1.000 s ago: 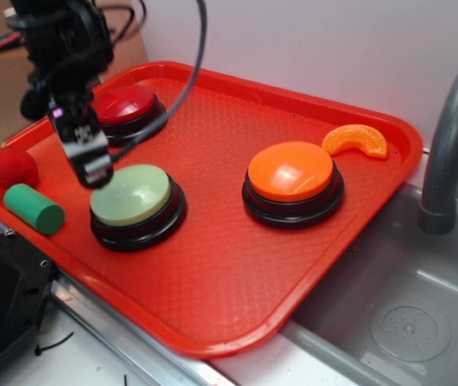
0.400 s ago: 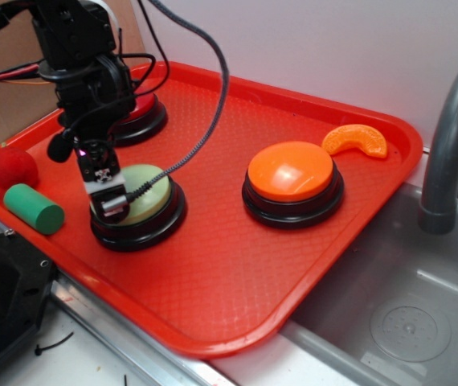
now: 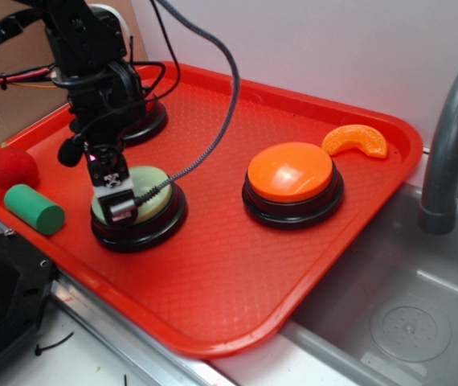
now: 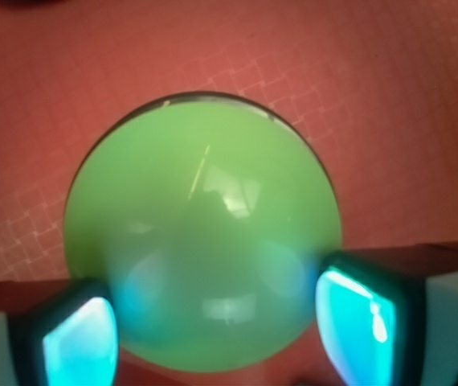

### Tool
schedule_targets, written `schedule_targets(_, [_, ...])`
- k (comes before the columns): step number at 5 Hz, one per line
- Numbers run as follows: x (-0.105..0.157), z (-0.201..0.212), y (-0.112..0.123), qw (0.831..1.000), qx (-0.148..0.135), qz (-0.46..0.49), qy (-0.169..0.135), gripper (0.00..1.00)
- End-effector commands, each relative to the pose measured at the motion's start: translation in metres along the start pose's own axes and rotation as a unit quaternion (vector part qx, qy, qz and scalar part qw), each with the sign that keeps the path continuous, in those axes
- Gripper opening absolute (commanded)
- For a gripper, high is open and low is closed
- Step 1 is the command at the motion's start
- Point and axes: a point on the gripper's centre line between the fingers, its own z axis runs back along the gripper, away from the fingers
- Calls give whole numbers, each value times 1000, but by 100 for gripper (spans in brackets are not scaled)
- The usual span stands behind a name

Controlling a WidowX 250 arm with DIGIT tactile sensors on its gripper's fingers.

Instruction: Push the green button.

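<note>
Green button (image 3: 150, 195), one of three, beneath spread jaws.

tray (image 3: 237, 265) lay left of sink (image 3: 406, 314), faucet (image 3: 450, 153) at its right edge | on tray: green button (image 3: 155, 193) front-left under gripper (image 3: 116, 201); orange button (image 3: 292, 173) to its right; citrus-wedge toy (image 3: 356, 141) behind that; cylinder block (image 3: 33, 208) and strawberry toy (image 3: 10, 166) at left edge

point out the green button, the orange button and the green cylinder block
green button (image 4: 205, 233), wrist view, middle of the dome
orange button (image 3: 291, 170), exterior view, centre of its top
green cylinder block (image 3: 34, 209), exterior view, its side
</note>
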Motion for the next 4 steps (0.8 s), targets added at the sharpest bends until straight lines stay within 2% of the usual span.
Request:
schedule_targets(1, [8, 17, 4, 1000, -11, 15, 6, 100])
schedule_targets(2, [15, 41, 6, 1000, -8, 23, -3, 100])
schedule_targets(3, [12, 59, 10, 999, -10, 41, 7, 100])
schedule_targets(4, [8, 70, 13, 998, -3, 64, 3, 100])
